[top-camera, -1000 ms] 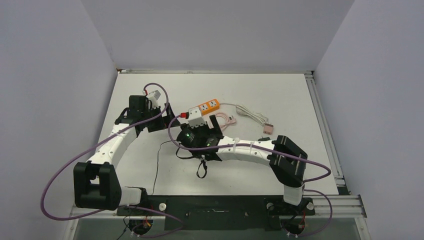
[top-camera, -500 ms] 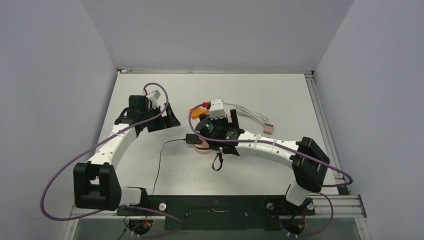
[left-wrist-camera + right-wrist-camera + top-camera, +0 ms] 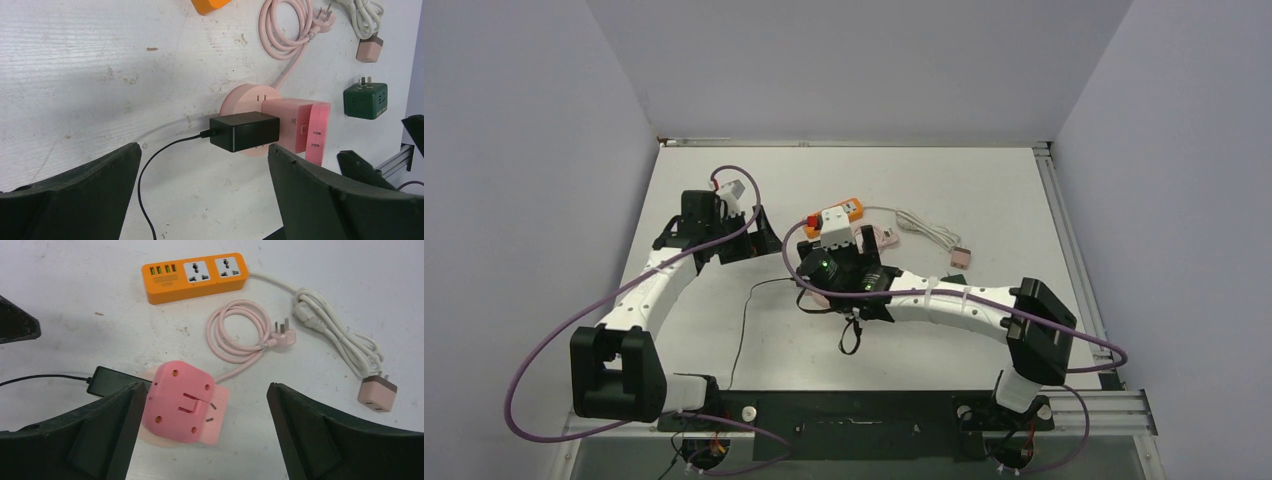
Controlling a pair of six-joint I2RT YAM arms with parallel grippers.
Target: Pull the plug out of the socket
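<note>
- Right claw (image 3: 204, 390), seen by its own wrist camera, is spread wide and pinches nothing. The pink socket block (image 3: 180, 402) lies straight beneath the gap, nearer the left finger, on a round pink base (image 3: 222, 415). The black plug (image 3: 112, 380) shows just past that left finger, butted against the block's side.
- Beyond the claw lies an orange power strip (image 3: 195, 271) with no plug in either outlet. A coiled pink cord (image 3: 235, 335) and a white cable (image 3: 330, 335) lie loose on the bench (image 3: 75, 300).
- From the left wrist, the left claw (image 3: 204, 150) is also spread and holds nothing. The plug sits ahead of its gap, toward the right finger, apart from both fingers and pressed into the block. A green cube adapter (image 3: 365, 100) lies past the right finger.
- From above, the right arm has swung out to the side and come back within the last second, and its wrist now covers the socket. The left claw has not moved, and the plug's black cord (image 3: 742, 325) lies much as before.
- That reads as re-aiming, not pulling: the plug looks seated, so the grip and the pull are yet to come.
- No box or tray is in view; the only holder is the socket block, with the plug in it.
</note>
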